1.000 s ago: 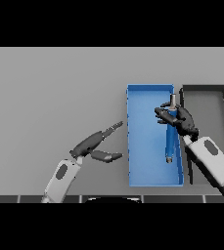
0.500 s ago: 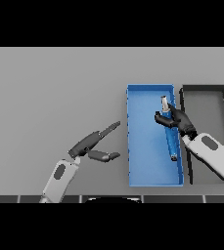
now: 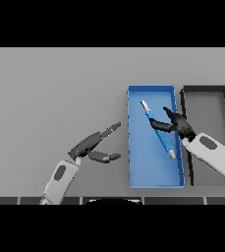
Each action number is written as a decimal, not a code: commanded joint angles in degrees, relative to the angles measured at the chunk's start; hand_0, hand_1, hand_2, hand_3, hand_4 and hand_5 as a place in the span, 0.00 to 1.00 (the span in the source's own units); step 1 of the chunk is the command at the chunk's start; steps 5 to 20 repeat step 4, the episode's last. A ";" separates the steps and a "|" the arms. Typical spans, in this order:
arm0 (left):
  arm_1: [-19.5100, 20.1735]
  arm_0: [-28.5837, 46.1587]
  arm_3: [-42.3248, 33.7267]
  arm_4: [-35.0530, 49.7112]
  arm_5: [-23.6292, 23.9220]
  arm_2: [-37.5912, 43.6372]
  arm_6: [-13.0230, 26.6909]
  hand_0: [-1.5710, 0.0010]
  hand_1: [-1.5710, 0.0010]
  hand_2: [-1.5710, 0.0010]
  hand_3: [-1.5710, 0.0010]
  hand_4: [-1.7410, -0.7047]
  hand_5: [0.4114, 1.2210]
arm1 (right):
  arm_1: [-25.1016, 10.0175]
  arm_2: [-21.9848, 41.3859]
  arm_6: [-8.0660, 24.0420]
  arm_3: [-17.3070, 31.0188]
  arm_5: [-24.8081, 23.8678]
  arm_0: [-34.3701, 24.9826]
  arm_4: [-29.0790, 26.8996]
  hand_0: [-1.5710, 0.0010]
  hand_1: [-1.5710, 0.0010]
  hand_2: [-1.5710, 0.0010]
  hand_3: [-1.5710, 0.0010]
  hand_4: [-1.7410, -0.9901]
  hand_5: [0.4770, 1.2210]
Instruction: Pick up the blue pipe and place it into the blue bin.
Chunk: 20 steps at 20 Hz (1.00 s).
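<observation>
The blue pipe (image 3: 159, 132) with pale ends lies slanted on the floor of the blue bin (image 3: 138, 172), running from upper left to lower right. My right hand (image 3: 178, 124) hovers at the bin's right wall, fingers spread and open. One fingertip reaches to the pipe's middle; I cannot tell whether it touches. My left hand (image 3: 88, 145) is open over the table, left of the bin.
A black bin (image 3: 206, 90) stands directly right of the blue bin, their long walls side by side. The grey table (image 3: 50, 93) stretches to the left and behind.
The right hand has let go of the pipe, which now lies flat and more slanted in the blue bin. The hand has stayed roughly where it was. The left hand barely moved.
</observation>
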 commanded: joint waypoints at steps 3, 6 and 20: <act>-0.17 0.21 0.16 -0.31 0.28 -0.15 0.15 1.00 1.00 1.00 1.00 0.78 0.11 | -0.62 -0.04 0.04 -0.65 1.15 -0.24 -0.17 0.99 0.99 0.99 1.00 0.87 0.32; 0.02 0.70 0.07 -0.38 0.21 -0.27 -0.58 1.00 1.00 1.00 1.00 0.78 0.10 | -0.17 -0.04 -0.75 -0.52 0.82 0.05 -0.12 0.99 0.99 0.99 1.00 0.87 0.32; 0.02 0.70 0.07 -0.38 0.21 -0.27 -0.58 1.00 1.00 1.00 1.00 0.78 0.10 | -0.17 -0.04 -0.75 -0.52 0.82 0.05 -0.12 0.99 0.99 0.99 1.00 0.87 0.32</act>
